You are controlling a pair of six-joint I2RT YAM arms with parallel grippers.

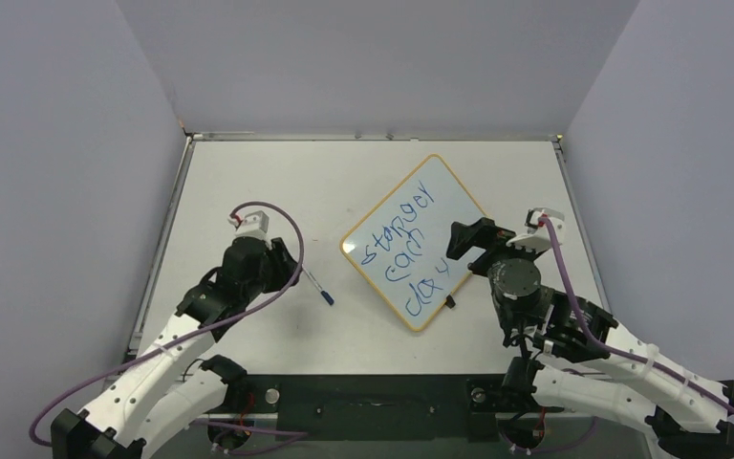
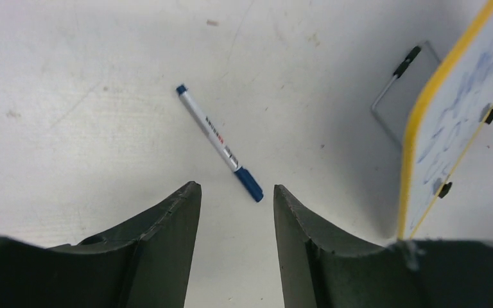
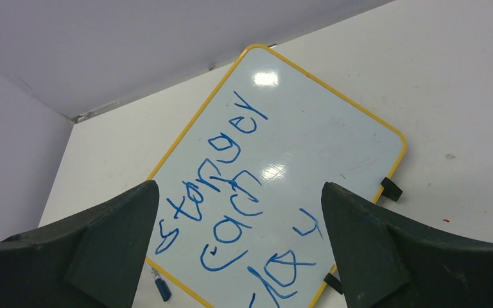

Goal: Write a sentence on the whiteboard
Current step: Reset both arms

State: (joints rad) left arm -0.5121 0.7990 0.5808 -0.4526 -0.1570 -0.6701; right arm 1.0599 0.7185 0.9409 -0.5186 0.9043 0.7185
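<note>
The whiteboard (image 1: 440, 215) stands tilted mid-table, turned like a diamond, with a yellow-orange frame and black feet on its right edge. The sentence (image 1: 399, 260) is in blue marker in three lines, roughly "stanger / can / day". It also shows in the right wrist view (image 3: 231, 192) on the whiteboard (image 3: 321, 135). A blue-capped white marker (image 1: 318, 288) lies on the table left of the board, just beyond my left gripper (image 1: 287, 256), which is open and empty. In the left wrist view the marker (image 2: 218, 142) lies ahead of the gripper (image 2: 236, 192). My right gripper (image 1: 466, 244) hovers open over the board's right side.
Grey walls enclose the white table (image 1: 248, 182) at the left, back and right. A metal rim (image 1: 164, 239) runs along its left side. The board's yellow edge (image 2: 416, 128) stands right of my left gripper. The marker's capped end (image 3: 162, 290) shows past the board's near-left edge.
</note>
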